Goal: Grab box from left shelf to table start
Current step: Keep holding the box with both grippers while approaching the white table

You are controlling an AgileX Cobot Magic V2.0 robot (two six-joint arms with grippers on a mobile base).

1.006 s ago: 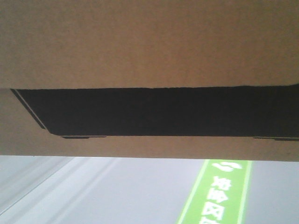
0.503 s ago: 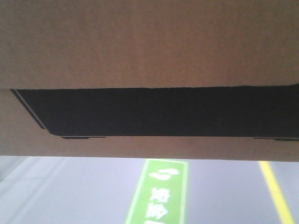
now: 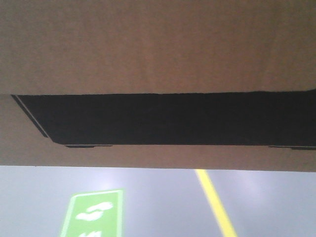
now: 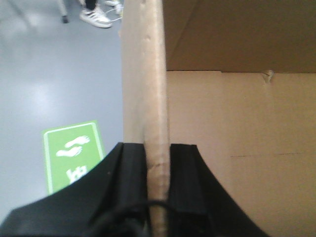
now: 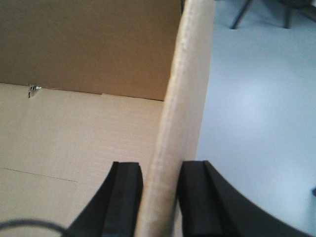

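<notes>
The brown cardboard box (image 3: pixel 158 49) with its black printed panel fills the upper two thirds of the front view, held off the floor. In the left wrist view my left gripper (image 4: pixel 157 163) is shut on the box's upright left wall (image 4: pixel 148 89), one black finger on each side. In the right wrist view my right gripper (image 5: pixel 160 180) clamps the box's right wall (image 5: pixel 185 89) the same way. The box's bare inside bottom (image 5: pixel 74 133) shows between the walls. The left shelf and the table are out of view.
Below the box lies grey floor (image 3: pixel 276 197) with a yellow line (image 3: pixel 215 202) and a green floor sign (image 3: pixel 91 215). A person's white shoes (image 4: pixel 96 17) stand far off. Dark furniture legs (image 5: pixel 242 15) show at the top right.
The floor under the box has slid left in the front view: the green sign went from right to lower left and the yellow line moved toward the middle. The box stays fixed in view.
</notes>
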